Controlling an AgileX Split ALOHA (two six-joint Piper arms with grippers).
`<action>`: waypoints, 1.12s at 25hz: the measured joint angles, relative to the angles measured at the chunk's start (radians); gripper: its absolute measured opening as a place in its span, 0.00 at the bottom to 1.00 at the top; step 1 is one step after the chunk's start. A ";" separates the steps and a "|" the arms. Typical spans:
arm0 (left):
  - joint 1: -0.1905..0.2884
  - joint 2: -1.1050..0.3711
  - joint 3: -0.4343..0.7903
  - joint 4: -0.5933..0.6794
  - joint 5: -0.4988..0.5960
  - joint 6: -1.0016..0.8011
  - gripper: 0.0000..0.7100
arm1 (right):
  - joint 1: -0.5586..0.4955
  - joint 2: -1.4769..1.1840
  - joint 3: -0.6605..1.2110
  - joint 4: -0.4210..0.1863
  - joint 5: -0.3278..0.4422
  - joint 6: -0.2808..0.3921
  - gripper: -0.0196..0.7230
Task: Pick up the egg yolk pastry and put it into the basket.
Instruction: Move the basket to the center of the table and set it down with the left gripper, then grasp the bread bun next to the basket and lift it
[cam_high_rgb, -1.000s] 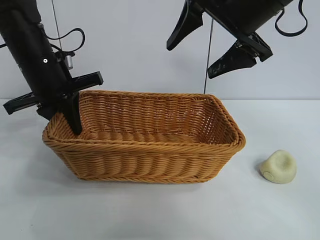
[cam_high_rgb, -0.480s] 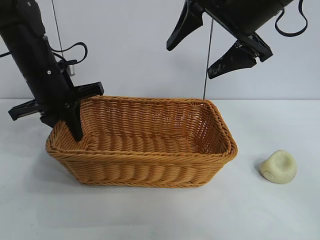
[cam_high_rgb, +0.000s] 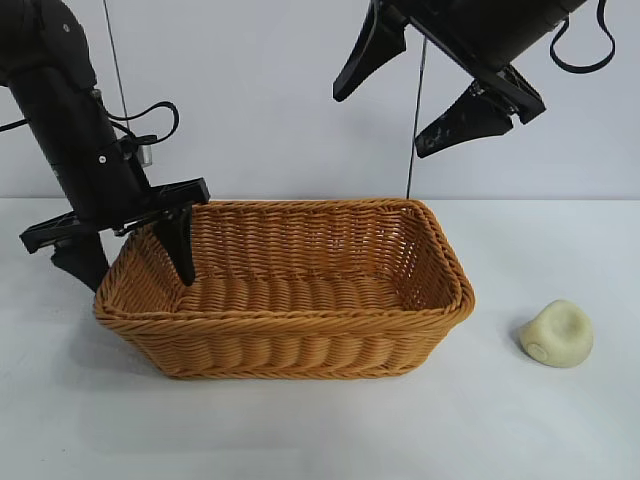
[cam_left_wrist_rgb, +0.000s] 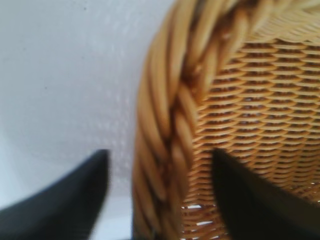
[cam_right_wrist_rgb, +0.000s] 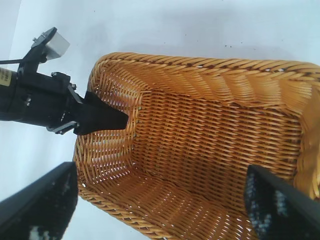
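Note:
The orange-brown wicker basket (cam_high_rgb: 290, 318) stands on the white table, left of centre. My left gripper (cam_high_rgb: 135, 262) is open and straddles the basket's left rim (cam_left_wrist_rgb: 170, 115), one finger outside (cam_high_rgb: 80, 265) and one inside (cam_high_rgb: 183, 250), neither pressing on the braid. The pale cream egg yolk pastry (cam_high_rgb: 557, 333) lies on the table to the right of the basket, apart from it. My right gripper (cam_high_rgb: 380, 122) hangs open high above the basket's right half, holding nothing. In the right wrist view (cam_right_wrist_rgb: 160, 172) it looks down into the empty basket (cam_right_wrist_rgb: 200, 125).
Bare white tabletop (cam_high_rgb: 320, 430) runs in front of the basket and around the pastry. A thin vertical rod (cam_high_rgb: 415, 120) stands behind the basket. A white wall closes the back.
My left gripper has opened and let go of the basket's left rim. Before that, the basket came down a little at its left end and settled flat. The right arm and the pastry have not moved.

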 joint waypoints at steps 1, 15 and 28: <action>0.000 0.000 -0.005 0.000 0.007 0.000 0.92 | 0.000 0.000 0.000 0.000 -0.001 0.000 0.89; 0.000 -0.006 -0.437 0.184 0.236 -0.023 0.98 | 0.000 0.000 0.000 0.000 -0.006 0.000 0.89; 0.059 -0.011 -0.511 0.321 0.241 0.011 0.98 | 0.000 0.000 0.000 0.000 -0.005 0.000 0.89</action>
